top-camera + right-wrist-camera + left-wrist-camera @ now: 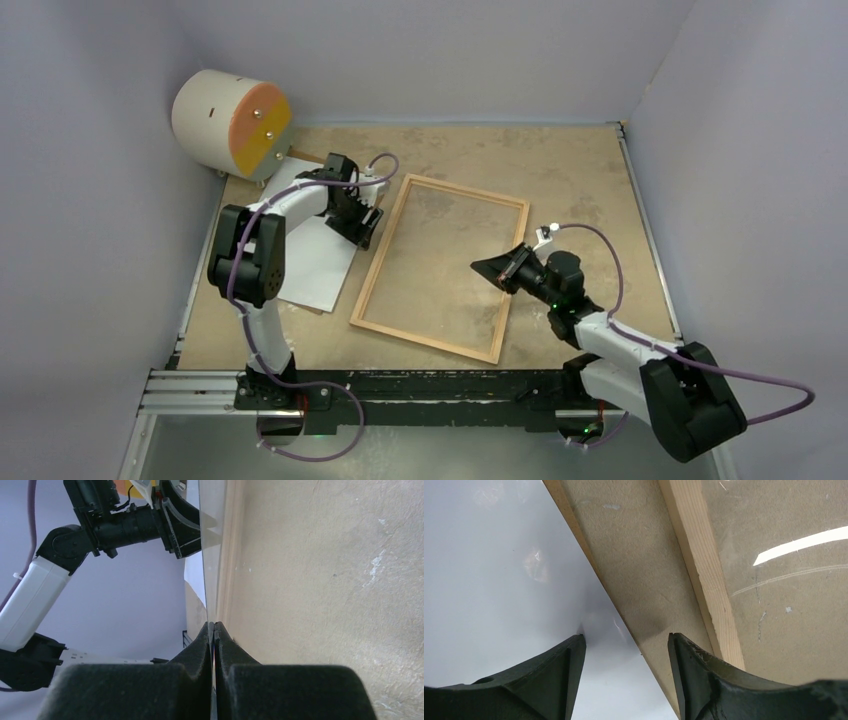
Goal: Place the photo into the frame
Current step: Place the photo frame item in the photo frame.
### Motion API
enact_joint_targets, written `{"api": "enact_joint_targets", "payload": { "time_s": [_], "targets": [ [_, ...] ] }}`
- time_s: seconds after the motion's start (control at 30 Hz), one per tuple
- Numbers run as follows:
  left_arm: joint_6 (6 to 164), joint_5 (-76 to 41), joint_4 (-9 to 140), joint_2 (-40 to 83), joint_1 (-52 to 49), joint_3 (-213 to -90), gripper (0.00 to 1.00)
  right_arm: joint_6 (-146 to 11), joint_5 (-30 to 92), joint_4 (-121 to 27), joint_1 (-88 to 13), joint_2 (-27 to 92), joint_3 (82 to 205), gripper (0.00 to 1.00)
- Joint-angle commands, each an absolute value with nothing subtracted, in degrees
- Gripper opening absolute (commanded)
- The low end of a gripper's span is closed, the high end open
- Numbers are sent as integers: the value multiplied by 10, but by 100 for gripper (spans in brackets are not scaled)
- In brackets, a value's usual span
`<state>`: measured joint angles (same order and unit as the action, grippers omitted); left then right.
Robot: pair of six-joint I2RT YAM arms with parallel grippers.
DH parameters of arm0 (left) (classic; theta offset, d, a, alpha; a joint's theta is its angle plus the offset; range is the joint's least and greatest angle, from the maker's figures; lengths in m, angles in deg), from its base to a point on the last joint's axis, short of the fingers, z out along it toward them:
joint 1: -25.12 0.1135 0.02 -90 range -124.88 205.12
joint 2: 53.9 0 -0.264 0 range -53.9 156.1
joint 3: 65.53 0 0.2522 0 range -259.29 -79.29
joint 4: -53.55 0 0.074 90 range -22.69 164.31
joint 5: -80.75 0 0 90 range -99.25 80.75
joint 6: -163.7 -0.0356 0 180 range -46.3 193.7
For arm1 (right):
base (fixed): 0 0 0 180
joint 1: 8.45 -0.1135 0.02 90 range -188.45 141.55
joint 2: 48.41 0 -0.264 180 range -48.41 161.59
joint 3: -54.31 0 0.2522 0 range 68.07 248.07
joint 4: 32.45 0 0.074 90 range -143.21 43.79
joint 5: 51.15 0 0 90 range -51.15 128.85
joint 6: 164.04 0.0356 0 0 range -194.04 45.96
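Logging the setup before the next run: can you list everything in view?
photo: one, plain white side up, left of the frame, under the left gripper.
brown board: one, only a thin edge showing beneath the photo.
frame: one, light wood with clear pane, mid-table, angled.
drum: one, white with orange-yellow face, far left corner.
table: one, tan, scuffed.
arms: two, white and black, bases at near edge.
left gripper: open, straddling the photo's edge.
right gripper: shut on the frame's pane edge, right side.
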<state>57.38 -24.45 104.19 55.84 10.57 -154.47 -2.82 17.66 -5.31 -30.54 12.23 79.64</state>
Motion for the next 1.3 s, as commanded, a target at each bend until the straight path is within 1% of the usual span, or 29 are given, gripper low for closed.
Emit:
{"api": "enact_joint_targets", "payload": {
  "time_s": [0.0, 0.2, 0.37, 0.73, 0.93, 1.07, 1.27],
  "targets": [
    [564, -264, 1040, 576, 96, -1532, 64, -5, 149, -8, -306, 103, 792, 0],
    [561, -265, 1041, 572, 96, -1527, 64, 3, 154, 12, -306, 71, 783, 0],
    [559, -266, 1038, 569, 94, -1518, 64, -12, 170, -8, -306, 44, 785, 0],
    [553, -267, 1041, 558, 93, -1513, 64, 35, 176, 67, -307, 54, 785, 0],
    [553, -269, 1040, 560, 93, -1513, 64, 23, 154, 87, -313, 67, 802, 0],
    [554, -271, 1040, 561, 92, -1514, 64, 23, 138, 132, -319, 94, 806, 0],
    [553, -269, 1042, 559, 92, -1514, 64, 5, 127, 141, -332, 122, 824, 0]
  ]
}}
